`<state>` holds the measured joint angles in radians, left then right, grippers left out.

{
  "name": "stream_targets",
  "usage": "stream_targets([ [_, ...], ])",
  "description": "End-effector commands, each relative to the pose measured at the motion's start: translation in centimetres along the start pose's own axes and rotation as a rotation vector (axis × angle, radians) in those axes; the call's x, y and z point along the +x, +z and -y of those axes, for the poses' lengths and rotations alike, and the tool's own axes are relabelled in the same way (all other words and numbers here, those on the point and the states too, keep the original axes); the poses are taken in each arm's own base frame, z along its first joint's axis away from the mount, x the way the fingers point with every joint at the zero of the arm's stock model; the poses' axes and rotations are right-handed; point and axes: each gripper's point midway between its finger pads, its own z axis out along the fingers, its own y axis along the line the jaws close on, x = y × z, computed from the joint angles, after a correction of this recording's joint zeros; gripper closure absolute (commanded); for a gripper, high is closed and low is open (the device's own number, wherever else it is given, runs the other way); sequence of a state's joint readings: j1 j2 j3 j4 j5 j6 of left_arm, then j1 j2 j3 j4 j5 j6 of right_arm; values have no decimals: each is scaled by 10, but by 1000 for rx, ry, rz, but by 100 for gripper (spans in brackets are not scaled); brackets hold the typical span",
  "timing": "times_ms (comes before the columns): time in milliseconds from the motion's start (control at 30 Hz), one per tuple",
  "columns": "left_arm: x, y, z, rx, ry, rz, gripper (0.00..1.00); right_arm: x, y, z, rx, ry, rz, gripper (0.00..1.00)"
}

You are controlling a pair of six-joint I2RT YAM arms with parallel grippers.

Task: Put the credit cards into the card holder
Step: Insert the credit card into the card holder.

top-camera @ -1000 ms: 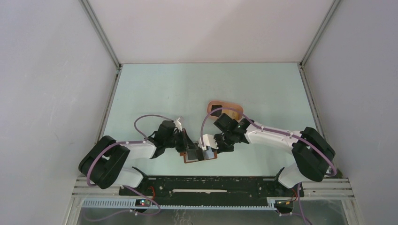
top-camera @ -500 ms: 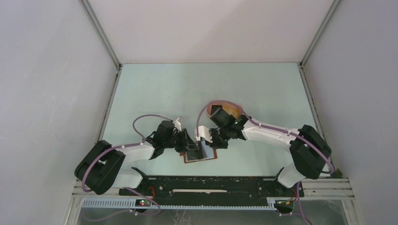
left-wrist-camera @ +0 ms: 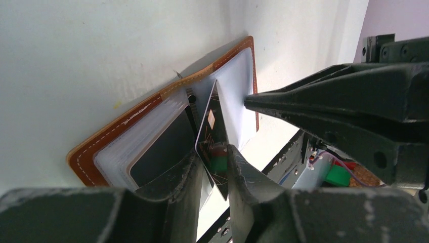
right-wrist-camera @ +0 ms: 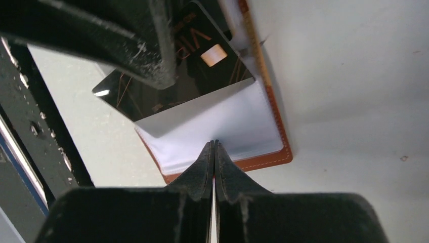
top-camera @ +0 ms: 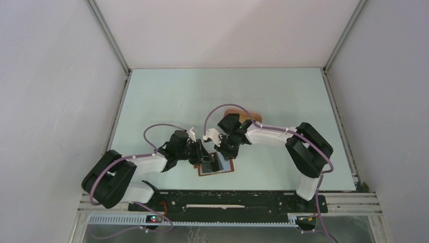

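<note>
The reddish-brown card holder (top-camera: 227, 167) lies open on the table near the front, clear pockets up; it also shows in the left wrist view (left-wrist-camera: 126, 129) and the right wrist view (right-wrist-camera: 263, 159). My left gripper (top-camera: 204, 156) (left-wrist-camera: 211, 152) is part open around a black credit card (left-wrist-camera: 211, 129) (right-wrist-camera: 197, 71), standing on edge with its end at the holder's middle fold. Another dark card (left-wrist-camera: 159, 152) sits in a left pocket. My right gripper (top-camera: 221, 151) (right-wrist-camera: 213, 144) is shut and empty, its tips on the right clear pocket page (right-wrist-camera: 217, 121).
A tan oval tray (top-camera: 253, 116) lies behind the right arm, partly hidden by it. The black mounting rail (top-camera: 227, 200) runs along the near edge just in front of the holder. White enclosure walls stand left, right and behind.
My right arm has swung left and its shut tips have moved up onto the holder's right page. My left gripper has kept the black card almost still.
</note>
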<state>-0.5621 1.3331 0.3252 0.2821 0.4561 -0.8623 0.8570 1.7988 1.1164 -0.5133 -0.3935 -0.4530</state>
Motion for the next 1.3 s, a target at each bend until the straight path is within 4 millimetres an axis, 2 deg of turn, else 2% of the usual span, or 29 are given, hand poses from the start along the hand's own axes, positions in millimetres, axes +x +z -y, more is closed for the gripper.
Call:
stream_targets([
  [0,23,-4,-50,-191,-11,-59,69,-4,0,15,58,64,-25,96],
  [200,23,-3,-54,-210,-6,-65,69,-6,-1,9,25,67,-23,97],
  [467,29,-1,-63,-253,-9,-104,71,-17,-14,3,-9,64,30,94],
  [800,29,2,-68,-283,-9,-132,82,-29,-26,-7,-51,61,86,94],
  [1000,28,3,-64,-270,-8,-133,78,-43,-44,-23,-139,43,183,93],
  [1100,29,4,-62,-256,-9,-137,75,-50,-54,-38,-183,-38,260,93],
  [1267,30,7,-60,-234,-18,-146,70,-63,-66,-69,-144,-427,402,93],
])
